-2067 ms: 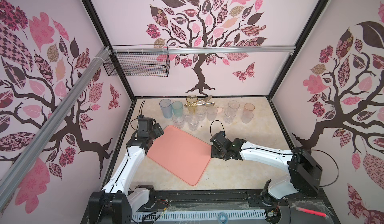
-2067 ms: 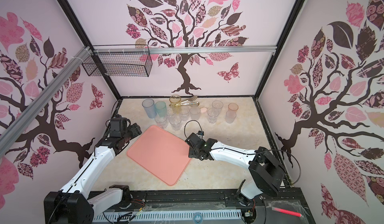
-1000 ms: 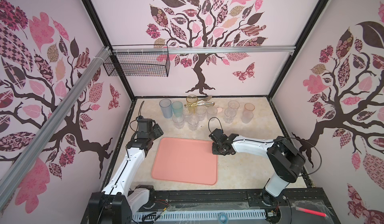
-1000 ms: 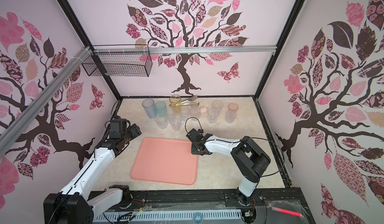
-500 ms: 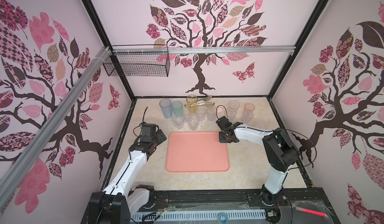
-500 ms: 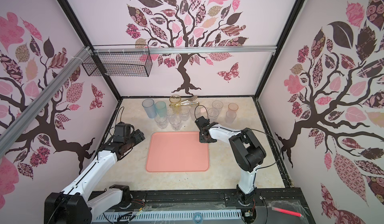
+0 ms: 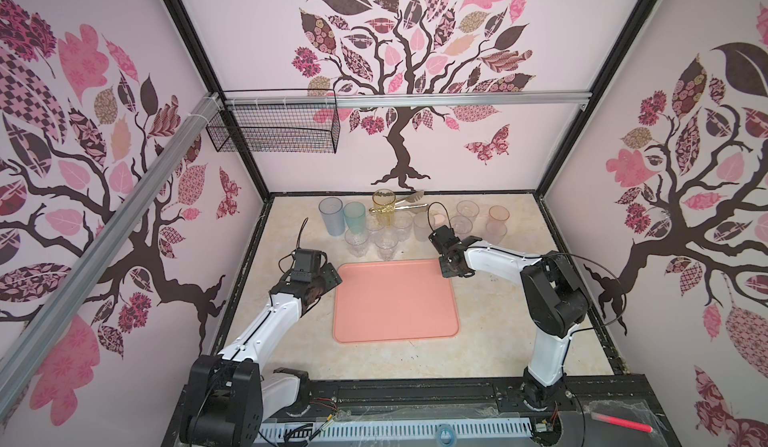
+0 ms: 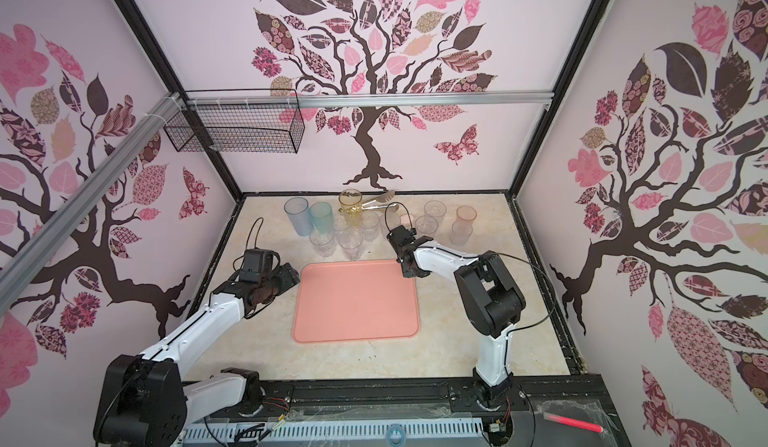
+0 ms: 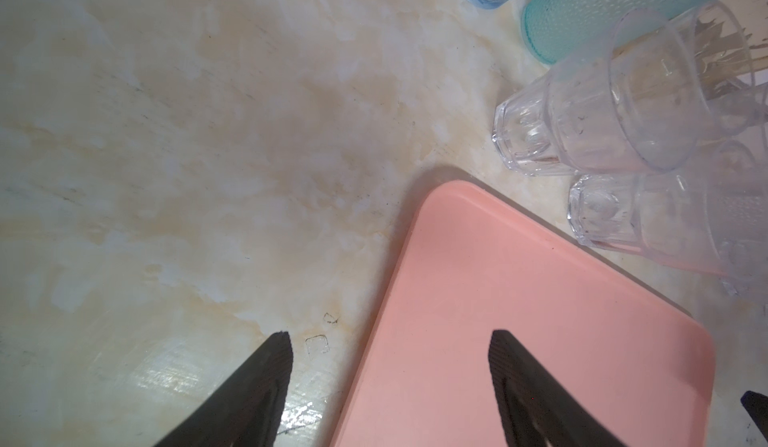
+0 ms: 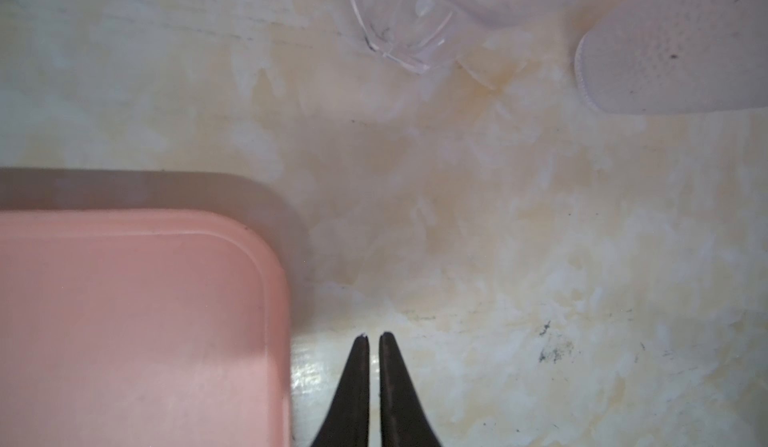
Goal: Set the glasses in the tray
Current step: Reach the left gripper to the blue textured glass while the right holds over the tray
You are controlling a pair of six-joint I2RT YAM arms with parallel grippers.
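Tray [image 7: 395,299], salmon, empty, centred on the desk [image 7: 498,332]; glasses [image 7: 386,245] crowded upright just past its far edge; left gripper [image 9: 390,336] straddling the far-left corner, jaws wide, empty; right gripper [image 10: 373,335] beside the far-right corner, jaws nearly closed on nothing; hazard: tight packing, so a reaching jaw likely topples neighbours.

Pale pink walls [image 7: 257,50] carry a dark tree mural [image 7: 401,150] with patterned leaves; a black wire basket [image 7: 274,133] hangs from an aluminium rail [image 7: 457,99] high beyond the left pincer [image 9: 390,339]. Beneath that pincer lies a cream marbled surface [image 7: 498,341], seemingly scuffed, unevenly lit
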